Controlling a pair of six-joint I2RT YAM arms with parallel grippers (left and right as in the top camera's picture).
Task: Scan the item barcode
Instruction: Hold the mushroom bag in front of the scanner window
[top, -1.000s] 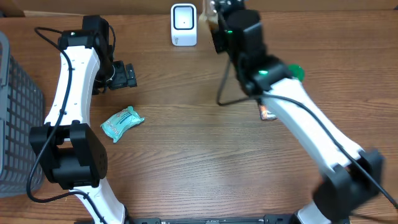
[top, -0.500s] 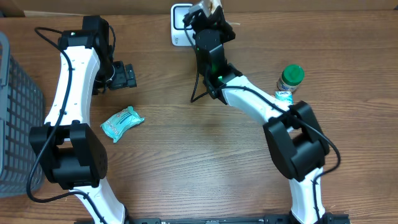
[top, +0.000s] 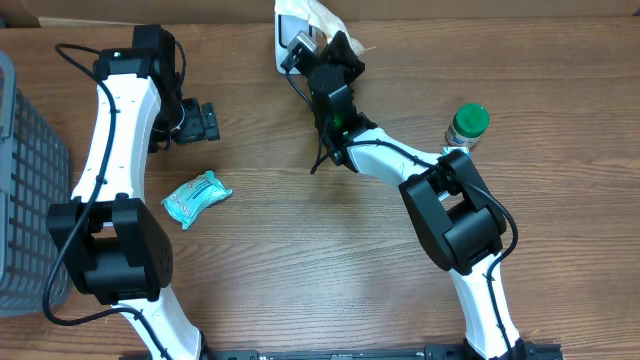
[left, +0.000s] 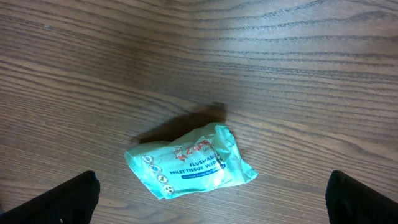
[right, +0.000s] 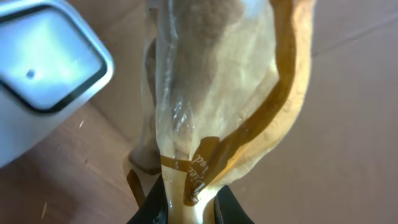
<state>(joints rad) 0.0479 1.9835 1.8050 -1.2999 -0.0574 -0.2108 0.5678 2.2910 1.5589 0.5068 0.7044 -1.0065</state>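
One clear, brown-trimmed packet (right: 217, 93) — your right gripper (right: 186, 200) pinches its end beside the scanner (right: 43, 68); left gripper (top: 205, 122) gapes wide.

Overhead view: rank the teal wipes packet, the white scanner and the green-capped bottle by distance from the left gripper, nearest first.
1. The teal wipes packet, just on the near side of the open left gripper.
2. The white box-shaped scanner, at the table's far edge, to its right.
3. The green-capped bottle, far across on the right.
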